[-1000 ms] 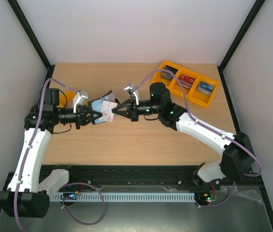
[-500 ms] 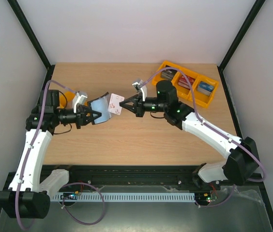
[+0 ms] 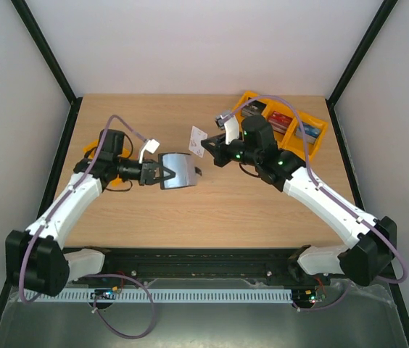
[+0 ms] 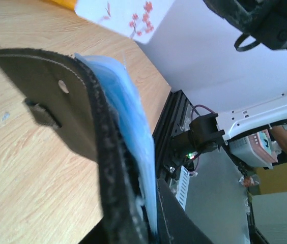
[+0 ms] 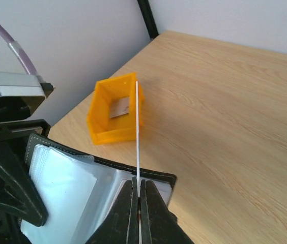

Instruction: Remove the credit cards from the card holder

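**Card clear of holder; set-down pending**

The right pincer point(image 3: 208, 147) is pressed together on one pale card point(image 3: 198, 140), pinching it by the middle of one long side. In the right wrist view the card stands upright and edge-on, its short axis running straight out from the fingertips. The left pincer point(image 3: 158, 174) is clamped on the black card holder point(image 3: 178, 172) over the worktop point(image 3: 212, 210), with the clear pockets exposed. In the overhead view the card sits up and right of the holder, near but apart. Judgement: the set-down of the holder falls to the left arm. A small yellow bin point(image 3: 92, 150) lies at frame left, beyond the holder.
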You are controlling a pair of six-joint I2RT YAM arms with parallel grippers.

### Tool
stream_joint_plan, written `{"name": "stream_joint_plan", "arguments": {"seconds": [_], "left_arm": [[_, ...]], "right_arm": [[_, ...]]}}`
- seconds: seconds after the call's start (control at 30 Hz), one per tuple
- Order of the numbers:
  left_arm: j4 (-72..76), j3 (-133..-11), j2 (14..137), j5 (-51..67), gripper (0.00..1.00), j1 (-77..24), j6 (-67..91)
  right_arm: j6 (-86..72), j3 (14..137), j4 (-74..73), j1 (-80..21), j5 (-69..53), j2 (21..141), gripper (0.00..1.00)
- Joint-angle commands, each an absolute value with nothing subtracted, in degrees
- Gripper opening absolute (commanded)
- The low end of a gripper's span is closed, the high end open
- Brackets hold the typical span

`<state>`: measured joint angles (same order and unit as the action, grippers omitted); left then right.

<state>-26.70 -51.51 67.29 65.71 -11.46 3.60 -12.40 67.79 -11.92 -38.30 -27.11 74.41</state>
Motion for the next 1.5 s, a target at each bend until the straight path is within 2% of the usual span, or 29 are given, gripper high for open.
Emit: {"name": "stream_joint_plan", "arguments": {"seconds": [0.0, 0.13, 0.33, 0.43, 0.5, 0.57, 0.83, 0.97, 1.13, 1.33, 1.47], "left_arm": [[-19.5, -52.8, 73.5, 69.4, 0.02, -12.4, 4.9], [-19.7, -47.0, 79.7, 63.9, 0.02, -11.0, -0.1], [-24.1, -45.9, 89.1, 58.5, 0.03, -5.5, -9.7], [-23.9, -46.2, 93.0, 58.3, 0.08, -2.8, -10.9], [-21.7, -45.6, 93.2, 54.8, 0.2, -1.6, -9.4], [-18.7, -44.1, 92.6, 49.5, 0.22, -0.4, -6.9], [-17.8, -44.4, 91.1, 39.3, 0.2, 2.7, -3.7], [-21.0, -46.9, 90.3, 38.0, 0.37, 2.7, -5.4], [-25.8, -48.7, 80.6, 37.4, 0.67, 2.7, -9.7], [-39.3, -54.6, 67.1, 37.9, 0.83, 2.1, -20.8], [-49.4, -62.3, 62.1, 33.1, 0.88, 1.0, -28.3]], "right_arm": [[-10.8, 69.9, -15.4, -38.1, -21.9, 72.4, 0.02], [-10.8, 70.6, -17.0, -38.1, -22.1, 72.6, 0.02], [-10.7, 70.7, -17.9, -38.1, -25.3, 73.5, 0.02], [-10.8, 71.3, -19.1, -38.1, -25.6, 74.3, 0.02], [-10.6, 72.0, -20.8, -38.2, -24.5, 75.0, 0.02], [-10.1, 72.5, -21.9, -38.2, -24.2, 75.4, 0.02], [-10.4, 72.2, -20.9, -38.2, -25.8, 74.8, 0.02], [-10.3, 72.6, -21.8, -38.2, -27.3, 74.8, 0.02], [-9.6, 73.5, -24.3, -38.2, -27.1, 75.2, 0.02], [-9.3, 75.4, -26.0, -38.9, -27.8, 77.2, 0.02], [-9.2, 77.8, -26.5, -40.5, -29.1, 78.3, 0.02]]}}
